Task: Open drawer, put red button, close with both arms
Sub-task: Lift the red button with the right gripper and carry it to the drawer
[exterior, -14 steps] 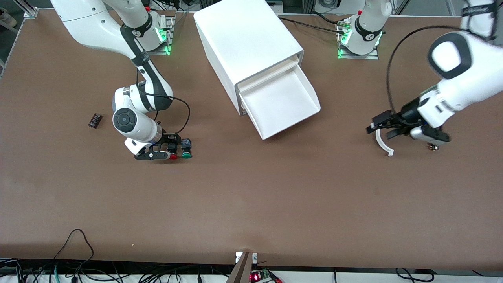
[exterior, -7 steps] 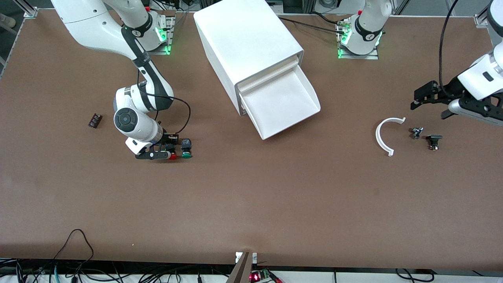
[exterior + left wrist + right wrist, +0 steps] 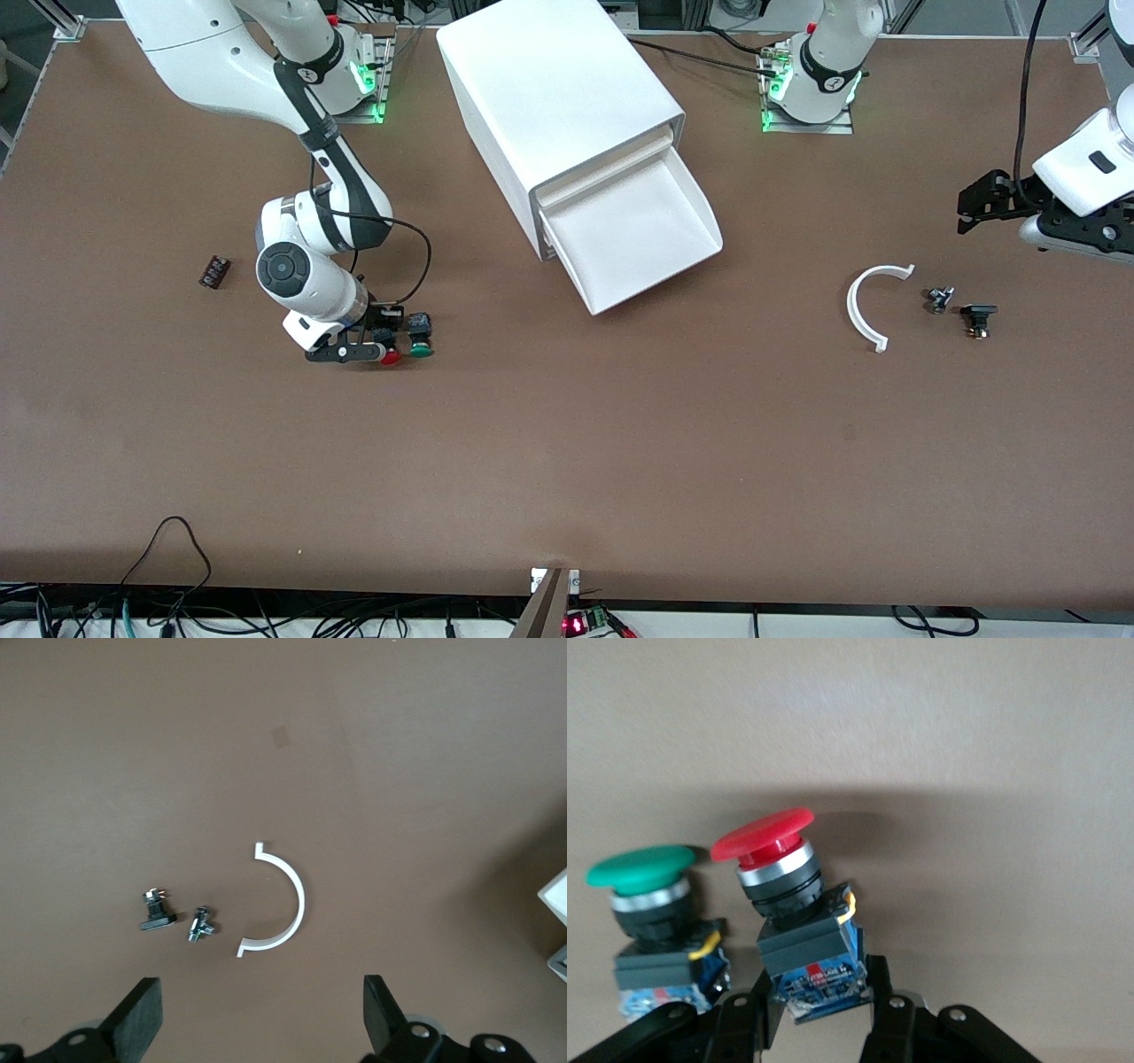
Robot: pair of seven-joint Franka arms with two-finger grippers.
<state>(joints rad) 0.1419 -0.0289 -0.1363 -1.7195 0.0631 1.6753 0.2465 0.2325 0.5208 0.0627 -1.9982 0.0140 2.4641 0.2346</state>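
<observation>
The red button lies on its side on the table beside the green button, toward the right arm's end. My right gripper is down at the table, shut on the red button's blue-and-black body. In the right wrist view the red cap points away from the gripper and the fingers press both sides of the base. The lowest drawer of the white cabinet is pulled out and holds nothing. My left gripper is open and empty, over the table at the left arm's end; it also shows in the left wrist view.
A white curved piece, a small metal part and a small black part lie toward the left arm's end. A small dark component lies toward the right arm's end.
My left gripper has moved off the white curved piece toward the left arm's end of the table, uncovering the small parts. The right gripper has stayed at the red button.
</observation>
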